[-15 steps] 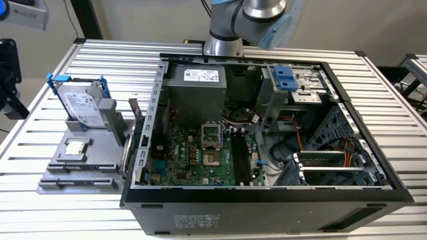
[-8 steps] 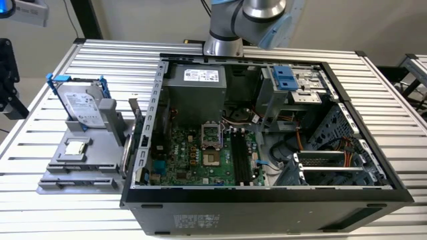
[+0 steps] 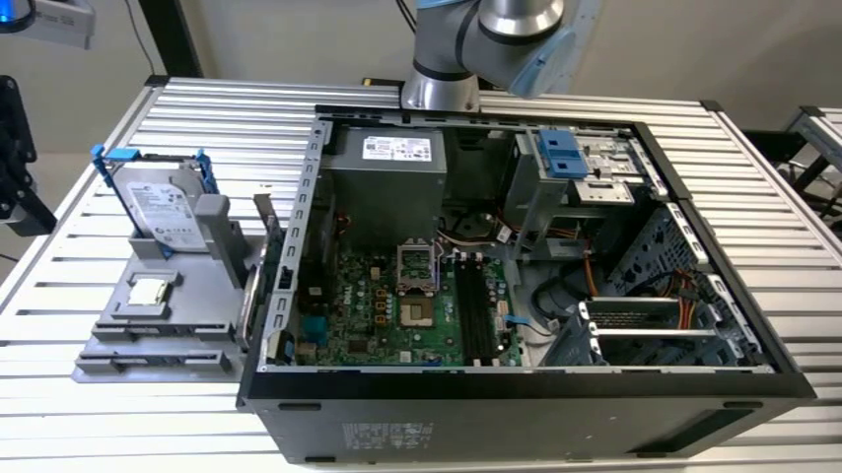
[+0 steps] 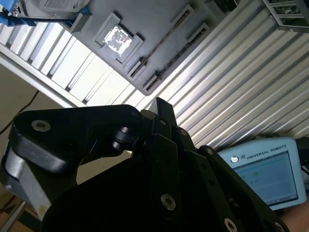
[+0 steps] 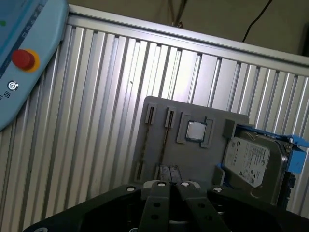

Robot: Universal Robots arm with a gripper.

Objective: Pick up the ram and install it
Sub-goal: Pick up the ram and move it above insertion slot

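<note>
The ram (image 5: 164, 140) is a thin stick standing on edge in one slot of the grey holder (image 5: 193, 159); in the second wrist view the ram (image 4: 161, 41) runs between two clips of that holder (image 4: 159, 14). My gripper (image 5: 172, 185) hangs well above the holder, apart from the ram, with its black fingers (image 4: 161, 113) pressed together and nothing between them. In the exterior view, the holder (image 3: 165, 325) lies on the table at the left of the open computer case (image 3: 526, 384). The black memory slots (image 3: 480, 310) sit on the green motherboard (image 3: 382, 315).
On the holder stand a silver hard drive with blue rails (image 3: 165, 207) and a small square processor chip (image 3: 149, 292). A teach pendant (image 4: 265, 169) lies beyond the slatted table (image 3: 79, 236). The arm's base (image 3: 441, 89) stands behind the case.
</note>
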